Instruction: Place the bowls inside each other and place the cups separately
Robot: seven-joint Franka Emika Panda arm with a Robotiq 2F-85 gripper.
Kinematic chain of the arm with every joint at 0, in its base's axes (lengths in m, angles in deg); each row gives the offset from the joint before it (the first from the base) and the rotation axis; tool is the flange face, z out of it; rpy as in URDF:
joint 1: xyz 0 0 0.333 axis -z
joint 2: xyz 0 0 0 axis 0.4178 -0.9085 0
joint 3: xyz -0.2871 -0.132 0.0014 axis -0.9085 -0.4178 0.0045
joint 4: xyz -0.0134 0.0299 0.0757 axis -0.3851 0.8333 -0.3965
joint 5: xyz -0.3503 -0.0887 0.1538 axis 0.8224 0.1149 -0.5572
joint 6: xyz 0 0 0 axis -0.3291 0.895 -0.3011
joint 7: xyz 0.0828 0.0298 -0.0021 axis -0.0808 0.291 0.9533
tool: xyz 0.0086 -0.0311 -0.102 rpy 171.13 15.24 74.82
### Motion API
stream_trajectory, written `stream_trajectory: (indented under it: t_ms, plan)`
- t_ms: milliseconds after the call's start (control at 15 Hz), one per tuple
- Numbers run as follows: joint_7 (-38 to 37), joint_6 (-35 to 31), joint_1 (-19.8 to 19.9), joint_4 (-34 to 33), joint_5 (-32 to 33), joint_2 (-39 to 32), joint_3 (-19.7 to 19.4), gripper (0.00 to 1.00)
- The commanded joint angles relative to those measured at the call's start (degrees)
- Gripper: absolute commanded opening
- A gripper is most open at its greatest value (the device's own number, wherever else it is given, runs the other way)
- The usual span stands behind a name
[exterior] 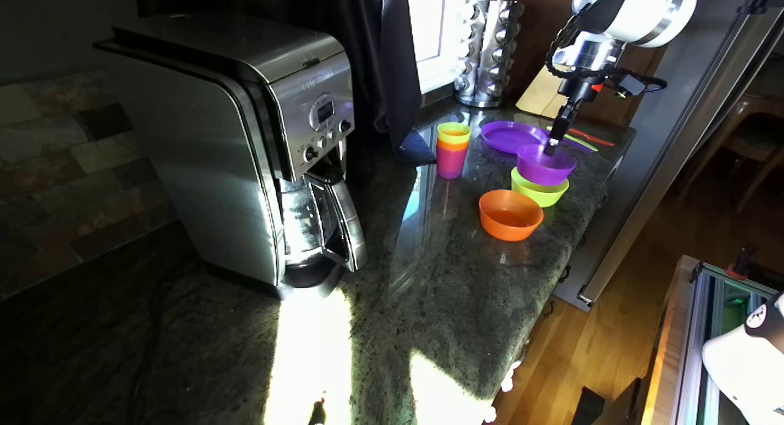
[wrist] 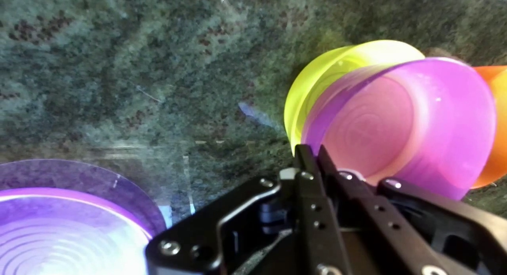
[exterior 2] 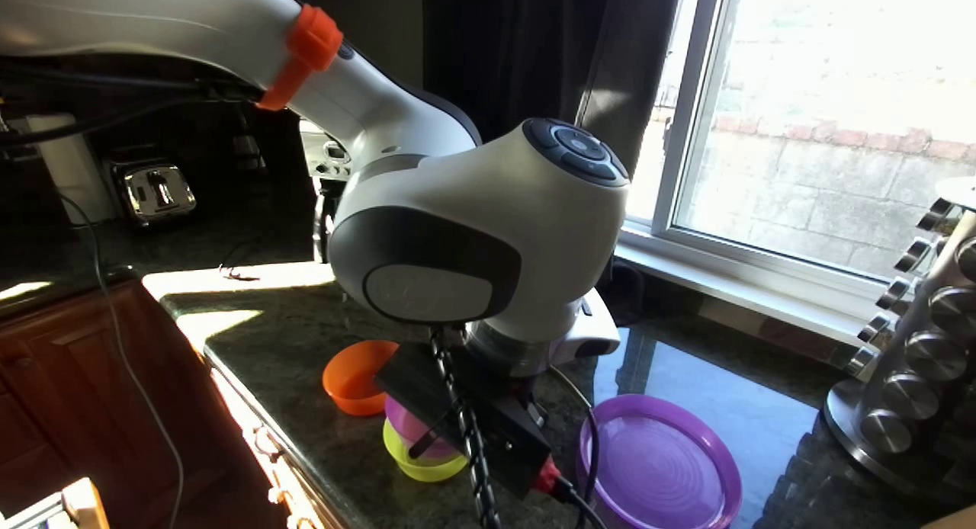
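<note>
Pinching purp. bowl [wrist: 397, 122] @ rim, jaws ~closed

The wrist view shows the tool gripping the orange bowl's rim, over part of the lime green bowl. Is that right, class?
Not orange: the wrist view shows the tool gripping the rim of the purple bowl, over part of the lime green bowl.

Daylight glares through the window [exterior 2: 823, 133], nearly white at the top, and its pale reflection lies on the polished tabletop [exterior: 380, 327]. Sun patches burn white near the coffee maker [exterior: 202, 143], while I lose the black curtain [exterior 2: 511, 56] in shadow. In the wrist view, glare bleaches the purple plate [wrist: 67, 243].
</note>
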Motion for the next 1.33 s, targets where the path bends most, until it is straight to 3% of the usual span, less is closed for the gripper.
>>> stream_trajectory:
  t_ms: [0,467,533,733,1200,1267]
  plan:
    - [0.5,-0.6,0.3,1.4,1.5,0.6,0.2,0.01]
    - [0.2,-0.8,0.2,2.5,3.8,0.7,0.5,0.02]
    - [0.0,-1.4,0.1,2.8,3.9,0.8,0.5,0.28]
    - [-0.1,-1.6,0.1,3.0,4.1,0.8,0.6,0.42]
    - [-3.1,-2.2,0.2,2.7,8.2,-1.0,0.7,0.95]
    - [-3.8,-2.3,0.2,2.6,8.6,-1.4,0.8,0.94]
